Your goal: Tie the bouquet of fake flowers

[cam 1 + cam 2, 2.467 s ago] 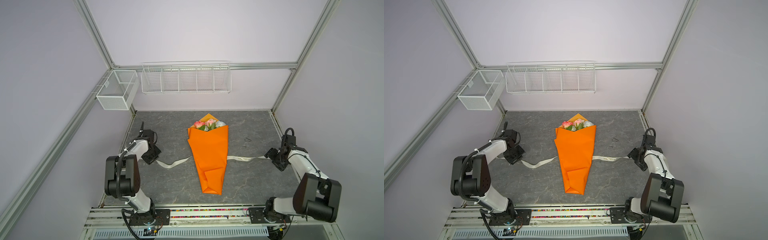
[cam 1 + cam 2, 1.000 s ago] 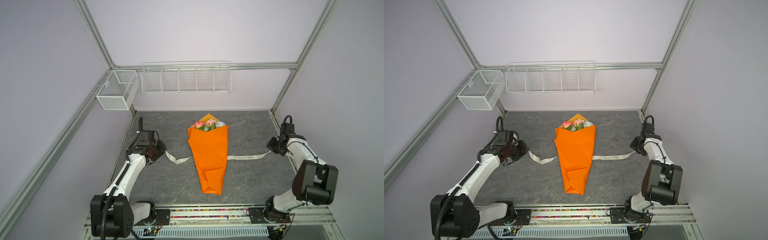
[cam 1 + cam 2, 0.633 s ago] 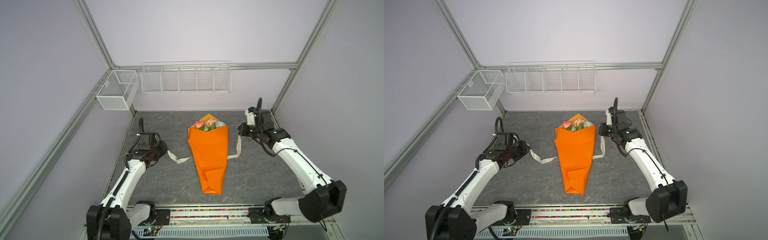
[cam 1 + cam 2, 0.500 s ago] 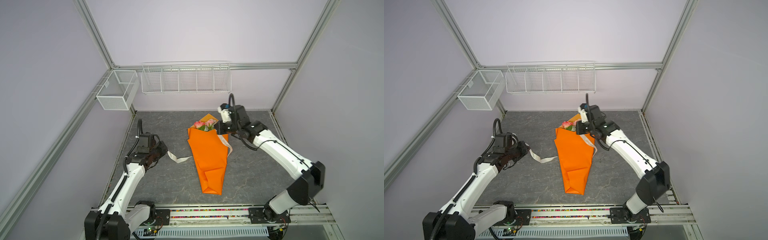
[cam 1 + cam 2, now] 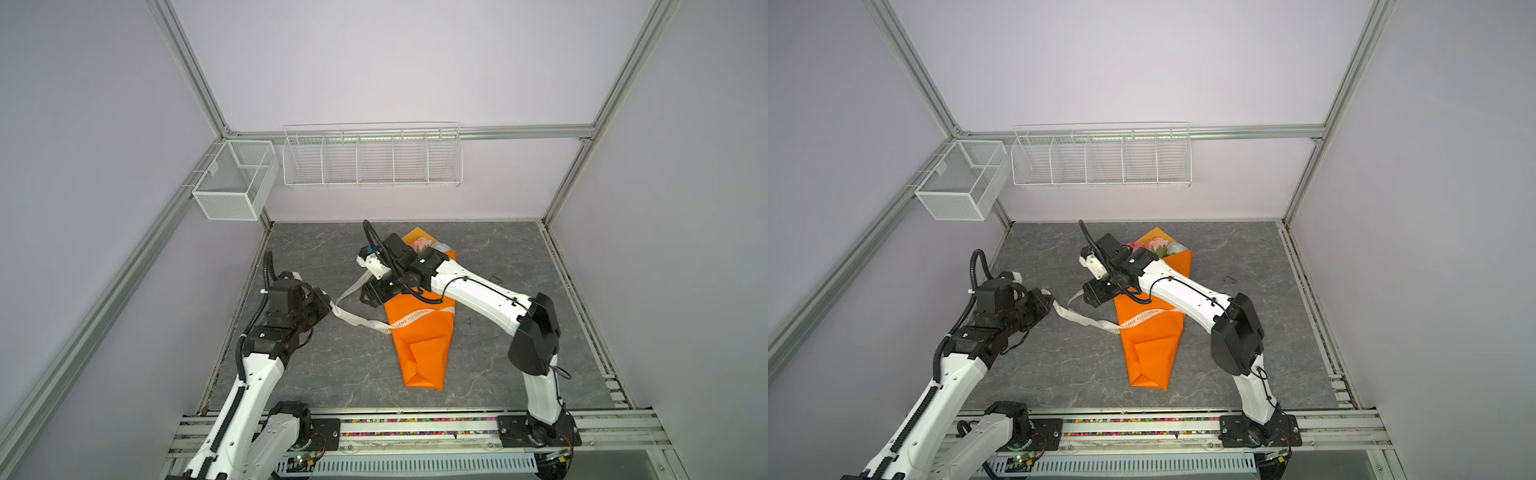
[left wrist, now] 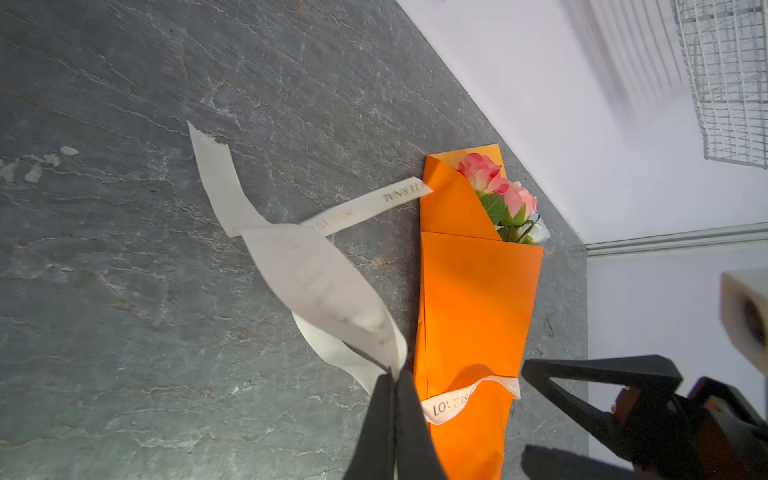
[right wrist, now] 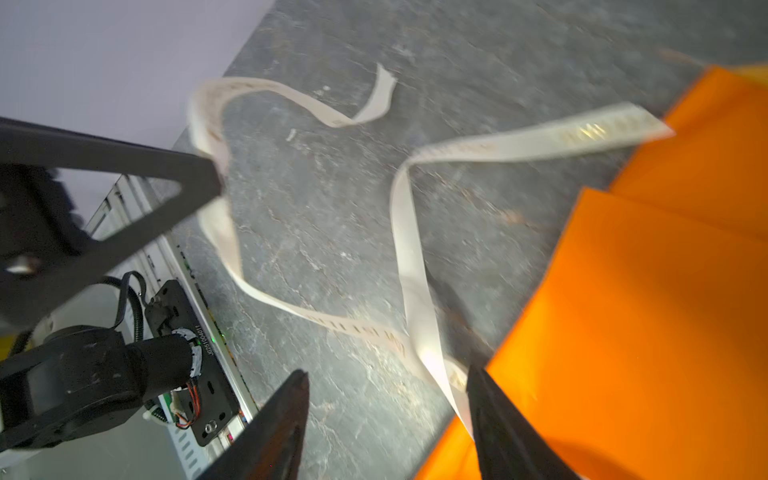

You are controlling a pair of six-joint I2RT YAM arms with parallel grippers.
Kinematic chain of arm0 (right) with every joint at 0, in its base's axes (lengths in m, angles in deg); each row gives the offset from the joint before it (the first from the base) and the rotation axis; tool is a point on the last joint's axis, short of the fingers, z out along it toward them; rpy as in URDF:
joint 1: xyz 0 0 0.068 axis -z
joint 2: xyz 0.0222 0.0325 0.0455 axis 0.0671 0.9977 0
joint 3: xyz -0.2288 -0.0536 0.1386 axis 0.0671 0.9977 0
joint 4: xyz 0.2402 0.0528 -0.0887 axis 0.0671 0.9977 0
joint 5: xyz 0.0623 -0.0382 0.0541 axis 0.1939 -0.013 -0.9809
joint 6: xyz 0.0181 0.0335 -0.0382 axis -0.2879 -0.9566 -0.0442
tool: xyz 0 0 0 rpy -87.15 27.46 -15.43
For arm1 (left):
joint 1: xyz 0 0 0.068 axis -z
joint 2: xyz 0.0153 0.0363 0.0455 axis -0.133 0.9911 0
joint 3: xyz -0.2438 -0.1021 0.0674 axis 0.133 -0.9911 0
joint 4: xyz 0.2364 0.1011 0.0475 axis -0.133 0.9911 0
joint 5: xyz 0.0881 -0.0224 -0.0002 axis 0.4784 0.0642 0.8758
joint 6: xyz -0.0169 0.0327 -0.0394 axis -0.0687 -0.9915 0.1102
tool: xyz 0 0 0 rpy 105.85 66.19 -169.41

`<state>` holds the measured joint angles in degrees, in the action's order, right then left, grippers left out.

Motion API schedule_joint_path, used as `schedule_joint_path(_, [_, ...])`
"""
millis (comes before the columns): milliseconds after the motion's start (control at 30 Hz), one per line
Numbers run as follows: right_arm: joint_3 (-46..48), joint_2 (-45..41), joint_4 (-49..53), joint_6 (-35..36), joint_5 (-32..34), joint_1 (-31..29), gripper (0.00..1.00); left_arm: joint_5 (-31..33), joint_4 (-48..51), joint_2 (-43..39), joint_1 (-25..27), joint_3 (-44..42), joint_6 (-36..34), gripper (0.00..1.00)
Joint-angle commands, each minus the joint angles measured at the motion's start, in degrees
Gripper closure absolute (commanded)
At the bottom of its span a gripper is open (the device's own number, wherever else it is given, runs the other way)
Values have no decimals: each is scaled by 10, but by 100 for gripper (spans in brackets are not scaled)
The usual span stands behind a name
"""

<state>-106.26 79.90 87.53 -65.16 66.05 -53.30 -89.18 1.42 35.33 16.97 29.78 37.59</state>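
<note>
The bouquet [image 5: 420, 345] lies mid-table [image 5: 316, 374], fake flowers [image 5: 422, 244] toward the far wall, with the ribbon [image 5: 415, 319] across its orange wrap. The left gripper [image 5: 327, 306], left of it, is clamped on 1 ribbon tail. The right gripper [image 7: 386, 380] hangs over the wrap's left edge, jaws apart.

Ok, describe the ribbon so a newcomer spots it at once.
On the grey marbled table lies one orange paper bouquet. The ribbon is the cream strip crossing its middle, one tail pinched in the left gripper. Only it is a thin band with gold lettering.
</note>
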Motion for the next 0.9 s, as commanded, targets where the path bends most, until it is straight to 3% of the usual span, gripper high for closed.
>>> schedule_joint_path(0, [103,-116,-69,-18,-13,47,34,-39,-29,10,17,17,-24,100])
schedule_joint_path(133, [275,-246,-190,-12,-1,71,35,-25,7,75,101,100,-90,100])
schedule_joint_path(267, [408,-360,-284,8,69,76,35,9,56,174,203,199,-147,100])
schedule_joint_path(400, [467,-433,-260,-86,139,129,35,-6,83,285,268,298,-207,100])
schedule_joint_path(533, [519,-461,-284,-124,16,222,33,-44,162,417,298,431,-282,100])
schedule_joint_path(667, [529,-432,-316,-95,-84,259,32,-76,208,475,322,509,-336,100])
schedule_joint_path(867, [554,-343,-438,-4,-110,253,27,-100,225,491,323,525,-362,100])
